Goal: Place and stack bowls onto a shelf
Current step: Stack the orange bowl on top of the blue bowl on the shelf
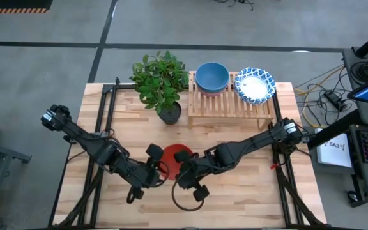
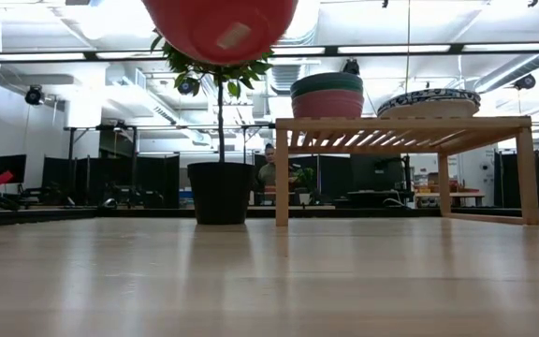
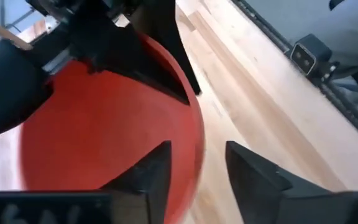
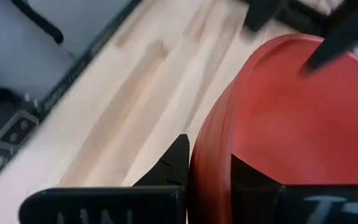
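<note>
1. Above the near middle of the desk [image 1: 248,191], off the wood: the red bowl [image 1: 173,158], caught between both arms. In the low view, shows only its rounded underside at the top edge, with a pale label on it.
2. Right pincer [image 4: 207,155]: clenched on the red bowl's rim, one finger outside the wall and one inside. Reaches in from the right side of the desk.
3. Left pincer [image 3: 197,152]: released, with fingers straddling the opposite rim of the same bowl, one over the red inside and one beyond the edge, with space either side. Comes in from the left.
4. Inside the red bowl: nothing but bare red surface, apart from the finger of each pincer.
5. At the far edge of the desk: the shelf [image 1: 232,105] of pale slats, carrying two piles.
6. On the shelf's left part: a nested pile with a blue bowl [image 1: 211,75] uppermost and a pink rim showing beneath. Seen level from the low view, reads as a dark green band over pink.
7. On the shelf's right part: white bowls with blue-patterned rims [image 1: 254,85], nested; count hard to tell.
8. Just left of the shelf: a dark plant pot [image 1: 170,112] holding a leafy green plant [image 1: 158,78], standing on the desk, well apart from the red bowl.
</note>
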You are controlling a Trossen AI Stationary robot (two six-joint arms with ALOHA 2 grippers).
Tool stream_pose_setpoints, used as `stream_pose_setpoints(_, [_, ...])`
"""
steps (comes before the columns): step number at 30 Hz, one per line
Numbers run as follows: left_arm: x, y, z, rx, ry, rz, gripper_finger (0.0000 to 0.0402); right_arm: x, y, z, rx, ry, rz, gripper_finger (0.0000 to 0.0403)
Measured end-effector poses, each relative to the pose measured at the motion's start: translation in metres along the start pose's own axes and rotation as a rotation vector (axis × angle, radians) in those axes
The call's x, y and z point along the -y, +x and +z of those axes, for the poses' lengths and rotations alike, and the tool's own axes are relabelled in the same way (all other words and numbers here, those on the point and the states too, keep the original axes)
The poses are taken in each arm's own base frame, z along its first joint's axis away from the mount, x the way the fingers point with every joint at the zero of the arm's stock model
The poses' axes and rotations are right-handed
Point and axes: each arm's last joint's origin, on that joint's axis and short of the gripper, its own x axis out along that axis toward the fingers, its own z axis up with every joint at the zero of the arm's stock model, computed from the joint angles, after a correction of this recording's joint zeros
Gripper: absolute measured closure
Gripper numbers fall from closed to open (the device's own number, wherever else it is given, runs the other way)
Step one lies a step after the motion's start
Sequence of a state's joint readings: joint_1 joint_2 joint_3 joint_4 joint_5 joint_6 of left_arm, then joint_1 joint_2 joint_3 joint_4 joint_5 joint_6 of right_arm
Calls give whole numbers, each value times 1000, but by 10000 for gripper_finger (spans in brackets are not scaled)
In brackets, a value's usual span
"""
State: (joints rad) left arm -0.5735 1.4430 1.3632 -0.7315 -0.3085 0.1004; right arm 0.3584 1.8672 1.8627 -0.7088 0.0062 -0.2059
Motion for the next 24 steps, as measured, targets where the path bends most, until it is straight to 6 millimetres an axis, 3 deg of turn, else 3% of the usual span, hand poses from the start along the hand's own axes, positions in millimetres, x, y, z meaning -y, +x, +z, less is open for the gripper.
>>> stream_pose_setpoints(4, [-4,-14,-4,-6,23,7,237,12,-10,-7,-56,54,-9,388])
stream_pose_setpoints(10, [-14,-38,-14,15,-30,110,222,31,-46,-19,-170,126,-162,389])
stream_pose_setpoints(18, [-15,-48,-54,134,-104,191,221,60,-130,-34,-191,213,-488,389])
stream_pose_setpoints(24, [-16,-55,-73,280,-158,214,221,112,-184,-57,-159,309,-706,389])
